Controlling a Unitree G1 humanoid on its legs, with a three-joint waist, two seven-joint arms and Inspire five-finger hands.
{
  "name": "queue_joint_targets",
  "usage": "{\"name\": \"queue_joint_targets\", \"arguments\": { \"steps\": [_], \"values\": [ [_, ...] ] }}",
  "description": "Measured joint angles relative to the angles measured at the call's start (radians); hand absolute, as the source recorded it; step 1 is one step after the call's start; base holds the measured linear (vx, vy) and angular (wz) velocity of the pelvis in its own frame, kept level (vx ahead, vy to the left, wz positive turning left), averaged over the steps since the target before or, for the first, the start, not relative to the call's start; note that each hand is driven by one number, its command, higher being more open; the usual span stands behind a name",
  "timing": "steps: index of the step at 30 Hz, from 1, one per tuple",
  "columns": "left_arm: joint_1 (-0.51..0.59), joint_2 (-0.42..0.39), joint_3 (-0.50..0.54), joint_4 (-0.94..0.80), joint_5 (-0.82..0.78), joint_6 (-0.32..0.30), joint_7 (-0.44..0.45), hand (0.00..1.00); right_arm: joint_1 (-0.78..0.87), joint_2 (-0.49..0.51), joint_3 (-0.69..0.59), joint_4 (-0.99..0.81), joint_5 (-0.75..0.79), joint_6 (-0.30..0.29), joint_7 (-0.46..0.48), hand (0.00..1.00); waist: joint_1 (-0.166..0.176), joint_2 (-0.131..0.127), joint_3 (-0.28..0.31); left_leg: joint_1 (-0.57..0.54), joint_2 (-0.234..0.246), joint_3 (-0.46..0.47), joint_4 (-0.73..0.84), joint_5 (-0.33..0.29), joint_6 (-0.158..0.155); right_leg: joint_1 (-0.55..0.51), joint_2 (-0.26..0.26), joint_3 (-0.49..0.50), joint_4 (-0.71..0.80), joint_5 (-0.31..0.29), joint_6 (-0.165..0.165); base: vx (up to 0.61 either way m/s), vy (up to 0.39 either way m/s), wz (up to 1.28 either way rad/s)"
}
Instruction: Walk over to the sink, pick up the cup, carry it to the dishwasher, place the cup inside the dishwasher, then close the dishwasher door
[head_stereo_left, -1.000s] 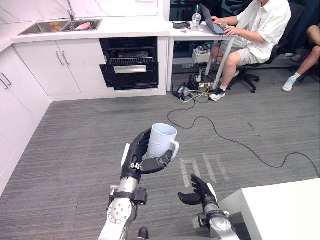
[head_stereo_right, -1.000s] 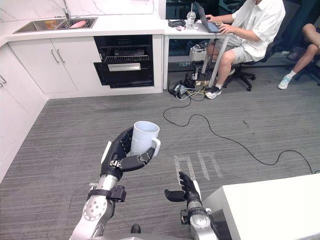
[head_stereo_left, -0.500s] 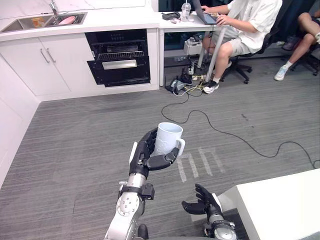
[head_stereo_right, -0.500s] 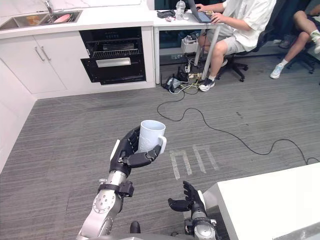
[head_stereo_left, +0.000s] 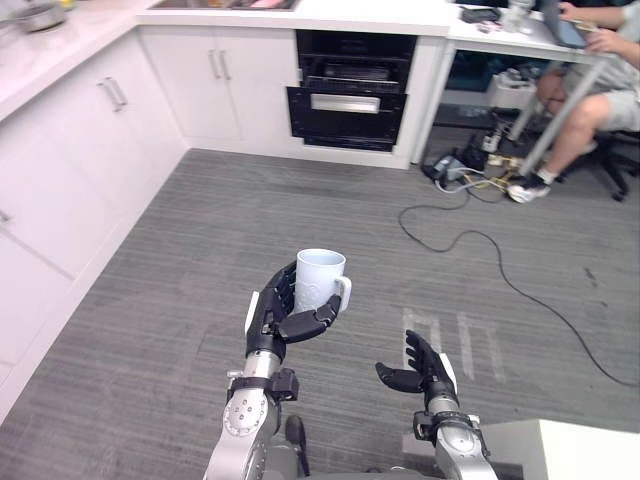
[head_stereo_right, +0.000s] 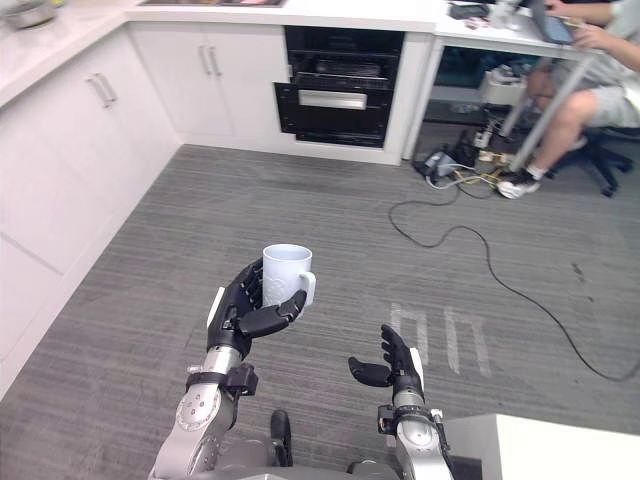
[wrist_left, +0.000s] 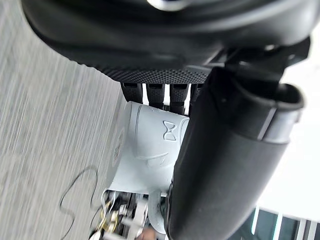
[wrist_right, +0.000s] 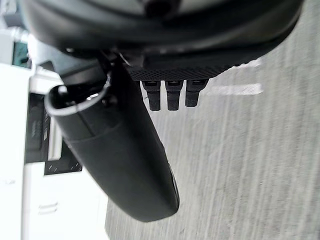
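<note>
- Left wrist view: left hand (wrist_left: 160, 45) curls fingers and thumb round the white cup (wrist_left: 145, 150).
- Head views: cup upright over the grey floor (head_stereo_left: 200, 240); right hand (head_stereo_left: 424, 372) spread, empty; dishwasher (head_stereo_left: 347, 103) far ahead among white cabinets (head_stereo_left: 215, 95).

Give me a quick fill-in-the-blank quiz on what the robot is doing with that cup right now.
The cup sits in the left robot hand, its mouth facing ___.
The right robot hand holds ___.
Across the floor, the dishwasher door is ___, not shut.
Missing words: up; nothing; open.
</note>
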Motion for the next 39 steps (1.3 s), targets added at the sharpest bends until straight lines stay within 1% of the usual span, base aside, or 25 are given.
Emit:
{"name": "queue_joint_targets", "arguments": {
  "steps": [2, 6, 7, 8, 9, 11, 14, 16, 17, 18, 19, 20, 21, 22, 23, 25, 27, 28, 29, 31, 32, 33, 34, 35, 39],
  "values": [
    [0.006, 0.0, 0.007, -0.001, 0.0, 0.0, 0.0, 0.3, -0.015, 0.002, 0.0, -0.033, 0.0, 0.0, -0.004, 0.9, 0.008, -0.002, -0.001, -0.01, -0.022, 0.006, 0.019, -0.024, 0.025, -0.008, -0.028, 0.002, 0.019, -0.014, 0.021, 0.09, 0.158, 0.06],
    [0.01, -0.002, 0.006, -0.012, 0.0, 0.0, 0.0, 0.3, -0.056, 0.007, 0.001, -0.066, -0.004, 0.0, -0.004, 0.9, 0.003, -0.02, 0.0, -0.022, -0.102, 0.005, 0.101, -0.132, 0.07, -0.05, -0.148, 0.005, 0.212, -0.083, 0.072, 0.2, 0.207, 0.18],
    [0.011, -0.005, 0.003, -0.015, 0.0, 0.0, 0.0, 0.3, -0.063, 0.005, 0.001, -0.065, -0.004, 0.002, -0.004, 0.9, 0.001, -0.019, -0.001, -0.015, -0.117, -0.001, 0.109, -0.142, 0.082, -0.092, -0.181, 0.022, 0.325, -0.082, 0.069, 0.41, 0.277, 0.43],
    [0.01, 0.0, 0.0, -0.023, 0.001, 0.0, -0.003, 0.3, -0.062, 0.01, 0.0, -0.066, -0.004, 0.003, -0.003, 0.9, -0.007, -0.026, 0.004, 0.009, -0.138, -0.023, 0.116, -0.16, 0.093, -0.141, -0.211, 0.064, 0.486, -0.056, 0.03, 0.31, 0.185, 0.61],
    [0.01, 0.001, -0.001, -0.026, 0.001, 0.0, -0.004, 0.3, -0.06, 0.018, 0.001, -0.065, -0.005, 0.006, -0.003, 0.9, -0.022, -0.029, 0.008, 0.033, -0.147, -0.049, 0.116, -0.175, 0.104, -0.175, -0.211, 0.119, 0.583, -0.055, 0.017, 0.39, 0.17, 0.79],
    [0.01, 0.002, 0.003, -0.03, 0.001, 0.0, -0.001, 0.3, -0.057, 0.029, 0.002, -0.069, -0.005, 0.006, -0.002, 0.9, -0.036, -0.028, 0.009, 0.09, -0.148, -0.094, 0.098, -0.201, 0.108, -0.255, -0.133, 0.236, 0.688, -0.087, 0.008, 0.33, 0.076, 0.61],
    [0.006, 0.016, -0.001, -0.048, 0.002, 0.0, 0.003, 0.3, -0.057, 0.035, 0.013, -0.104, -0.005, 0.005, -0.003, 0.9, -0.045, -0.027, 0.011, 0.194, -0.166, -0.136, 0.009, -0.201, 0.091, -0.363, -0.048, 0.277, 0.605, -0.102, -0.002, 0.36, 0.044, 0.39],
    [-0.011, 0.025, -0.019, -0.049, 0.001, -0.001, 0.006, 0.3, -0.056, 0.034, 0.012, -0.123, -0.005, 0.005, -0.004, 0.9, -0.056, -0.026, 0.011, 0.235, -0.168, -0.174, -0.021, -0.211, 0.073, -0.412, -0.004, 0.282, 0.462, -0.092, 0.002, 0.37, -0.014, 0.61],
    [-0.021, 0.031, -0.032, -0.049, 0.001, -0.005, 0.006, 0.3, -0.055, 0.033, 0.013, -0.144, -0.005, 0.005, -0.006, 0.9, -0.06, -0.028, 0.009, 0.246, -0.17, -0.201, -0.016, -0.233, 0.057, -0.422, 0.021, 0.291, 0.332, -0.041, 0.0, 0.32, -0.037, 0.67],
    [-0.026, 0.035, -0.042, -0.047, 0.001, -0.006, 0.007, 0.3, -0.053, 0.032, 0.013, -0.155, -0.005, 0.005, -0.008, 0.9, -0.065, -0.03, 0.009, 0.251, -0.173, -0.212, -0.001, -0.251, 0.047, -0.423, 0.027, 0.298, 0.299, 0.036, -0.021, 0.53, -0.063, 0.8],
    [-0.029, 0.033, -0.055, -0.037, 0.001, -0.005, 0.005, 0.3, -0.046, 0.019, 0.018, -0.171, -0.005, 0.004, -0.014, 0.9, -0.072, -0.013, 0.006, 0.265, -0.163, -0.239, 0.034, -0.293, 0.028, -0.404, 0.035, 0.289, 0.314, 0.11, -0.038, 0.47, -0.051, 0.51],
    [-0.019, 0.025, -0.061, -0.034, 0.002, -0.006, 0.003, 0.3, -0.047, 0.007, 0.024, -0.178, -0.005, 0.005, -0.016, 0.9, -0.061, 0.013, -0.002, 0.262, -0.129, -0.236, 0.088, -0.311, -0.001, -0.367, 0.061, 0.274, 0.289, 0.093, -0.051, 0.48, -0.053, 0.36],
    [-0.018, 0.02, -0.06, -0.033, 0.002, -0.006, 0.002, 0.3, -0.043, 0.006, 0.031, -0.19, -0.005, 0.005, -0.016, 0.9, -0.061, 0.018, 0.0, 0.253, -0.114, -0.229, 0.133, -0.313, -0.005, -0.342, 0.069, 0.268, 0.276, 0.088, -0.055, 0.48, -0.091, 0.05],
    [-0.016, 0.008, -0.055, -0.033, 0.001, -0.006, 0.002, 0.3, -0.013, 0.007, 0.044, -0.243, -0.005, 0.005, -0.017, 0.9, -0.053, 0.021, 0.003, 0.21, -0.079, -0.206, 0.297, -0.307, -0.018, -0.286, 0.088, 0.263, 0.242, 0.08, -0.067, 0.57, -0.119, 0.05],
    [-0.01, -0.004, -0.046, -0.036, 0.001, -0.006, 0.001, 0.3, 0.024, 0.009, 0.061, -0.309, -0.005, 0.005, -0.018, 0.9, -0.044, 0.023, 0.006, 0.142, -0.036, -0.191, 0.52, -0.247, -0.056, -0.218, 0.105, 0.264, 0.206, 0.071, -0.08, 0.56, -0.116, -0.04],
    [0.013, -0.01, -0.042, -0.047, 0.0, -0.006, 0.0, 0.3, 0.051, 0.013, 0.079, -0.381, -0.005, 0.005, -0.023, 0.9, -0.022, 0.023, 0.008, 0.069, 0.049, -0.148, 0.745, -0.25, -0.045, -0.112, 0.123, 0.282, 0.151, 0.062, -0.094, 0.37, -0.037, -0.25],
    [0.026, -0.019, -0.046, -0.063, 0.0, -0.007, -0.004, 0.3, 0.056, 0.02, 0.078, -0.434, -0.004, -0.012, -0.033, 0.9, -0.012, 0.024, 0.007, -0.006, 0.094, -0.14, 0.79, -0.275, -0.038, -0.046, 0.121, 0.302, 0.105, 0.052, -0.094, 0.33, 0.043, -0.3],
    [0.031, -0.024, -0.045, -0.072, 0.0, -0.012, -0.004, 0.3, 0.044, 0.024, 0.075, -0.446, -0.004, -0.027, -0.041, 0.9, -0.006, 0.024, 0.007, -0.057, 0.104, -0.145, 0.738, -0.294, -0.032, -0.027, 0.111, 0.317, 0.091, 0.037, -0.076, 0.29, 0.115, -0.27],
    [0.031, -0.026, -0.045, -0.072, 0.0, -0.012, -0.004, 0.3, 0.038, 0.024, 0.072, -0.444, -0.004, -0.03, -0.044, 0.9, -0.002, 0.024, 0.007, -0.074, 0.101, -0.149, 0.694, -0.301, -0.038, -0.02, 0.103, 0.324, 0.089, 0.031, -0.07, 0.26, 0.186, -0.25],
    [0.031, -0.035, -0.046, -0.07, 0.002, -0.012, -0.007, 0.3, 0.013, 0.022, 0.048, -0.393, -0.004, -0.032, -0.046, 0.9, 0.004, 0.019, 0.01, -0.113, 0.045, -0.192, 0.434, -0.284, -0.05, 0.018, 0.053, 0.338, 0.071, 0.001, -0.031, 0.25, 0.252, -0.08],
    [0.031, -0.037, -0.046, -0.07, 0.002, -0.012, -0.007, 0.3, 0.008, 0.02, 0.04, -0.372, -0.004, -0.032, -0.047, 0.9, 0.004, 0.02, 0.009, -0.114, 0.025, -0.207, 0.346, -0.258, -0.055, 0.026, 0.039, 0.34, 0.066, -0.008, -0.016, 0.26, 0.298, -0.03],
    [0.031, -0.04, -0.046, -0.071, 0.003, -0.012, -0.007, 0.3, 0.0, 0.012, 0.031, -0.338, -0.004, -0.032, -0.047, 0.9, 0.007, 0.03, 0.004, -0.109, 0.01, -0.223, 0.219, -0.188, -0.06, 0.034, 0.029, 0.349, 0.06, -0.023, 0.005, 0.29, 0.343, -0.23],
    [0.032, -0.04, -0.04, -0.07, 0.003, -0.013, -0.005, 0.3, -0.012, 0.002, 0.03, -0.276, -0.004, -0.029, -0.046, 0.9, 0.019, 0.041, -0.005, -0.08, -0.004, -0.202, 0.181, -0.045, -0.033, 0.052, 0.015, 0.37, 0.058, -0.047, 0.031, 0.38, 0.423, -0.22],
    [0.028, -0.03, -0.024, -0.069, 0.003, -0.013, -0.001, 0.3, -0.022, 0.012, 0.031, -0.231, -0.004, -0.015, -0.046, 0.9, 0.021, 0.014, -0.009, -0.087, -0.038, -0.188, 0.204, -0.079, -0.009, 0.066, -0.024, 0.379, 0.043, -0.056, 0.037, 0.35, 0.357, -0.15],
    [0.009, -0.014, -0.014, -0.069, 0.003, -0.012, 0.016, 0.3, -0.026, 0.019, 0.036, -0.198, -0.005, -0.008, -0.037, 0.9, 0.031, 0.0, -0.006, -0.105, -0.076, -0.156, 0.296, -0.189, 0.04, 0.052, -0.078, 0.394, 0.095, -0.054, 0.057, 0.37, 0.332, -0.06]
  ]
}}
